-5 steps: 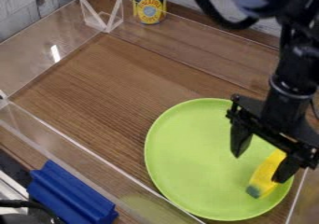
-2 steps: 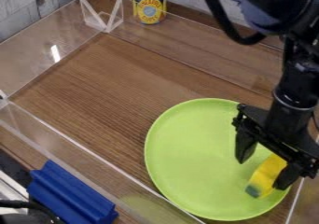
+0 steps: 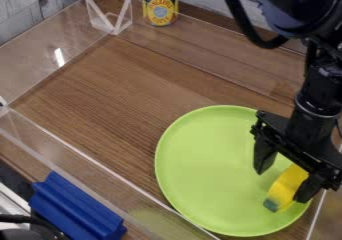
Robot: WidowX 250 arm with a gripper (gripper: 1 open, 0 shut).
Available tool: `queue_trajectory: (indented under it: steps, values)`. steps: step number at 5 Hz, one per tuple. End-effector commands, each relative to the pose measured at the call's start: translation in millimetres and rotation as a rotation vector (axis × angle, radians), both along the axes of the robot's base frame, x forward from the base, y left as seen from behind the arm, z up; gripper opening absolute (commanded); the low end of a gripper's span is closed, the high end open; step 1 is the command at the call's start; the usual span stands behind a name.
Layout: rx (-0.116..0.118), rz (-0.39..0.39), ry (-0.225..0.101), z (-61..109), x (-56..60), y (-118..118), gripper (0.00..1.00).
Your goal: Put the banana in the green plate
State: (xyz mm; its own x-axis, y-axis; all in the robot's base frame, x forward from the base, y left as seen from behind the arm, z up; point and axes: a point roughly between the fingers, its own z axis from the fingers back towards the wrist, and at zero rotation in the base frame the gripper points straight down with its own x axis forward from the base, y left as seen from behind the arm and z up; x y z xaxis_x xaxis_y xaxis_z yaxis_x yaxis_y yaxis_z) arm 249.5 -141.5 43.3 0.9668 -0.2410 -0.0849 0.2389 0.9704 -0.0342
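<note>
Black jaws spread, released, gripping nothing: gripper [image 3: 278, 170] with 2 fingers, 1 reaching down over the green plate [image 3: 201, 174], the other out at the plate's right side. Tips right at the banana [image 3: 285, 188]; can't tell from this angle whether touching or just above.

Banana sits inside the plate, near the right-hand rim, tilted in view, lower end toward the camera, upper end partly hidden behind the gripper. Looks placed already; probably only needs a clean retreat, straight up, no sideways drag.

Handling, judged by look: toy, so likely light, fairly stiff, not fragile. Smooth skin, could skid on smooth plastic if nudged. Curved, so may rock or roll 1 way when bumped. If a regrasp is needed: take across the middle, 1 finger per long side, light squeeze. Avoid the ends; would likely pivot there. Watch the rim on the near-right side, could foul a fingertip.

Plate: lime green, round, shallow rim, likely light too, might slide if a finger catches the edge. No writing visible on it or on the banana.

Further out: wooden tabletop [image 3: 120, 94], blue block-like thing [image 3: 76, 210] at lower left, clear plastic bits [image 3: 111, 14] at upper left. Can [image 3: 160, 4] at the back carries a yellow label with a round emblem; too small to read, no brand to name. No legible text on the arm [image 3: 301, 6] either.
</note>
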Motion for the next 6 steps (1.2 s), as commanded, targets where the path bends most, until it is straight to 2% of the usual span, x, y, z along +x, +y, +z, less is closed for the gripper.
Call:
queue_trajectory:
  steps: [1, 6]
  values:
    - [-0.02, 0.012, -0.029, 10.7, 9.7, -1.2, 1.0]
    - [-0.006, 0.041, 0.027, 9.3, 11.7, 7.4, 1.0]
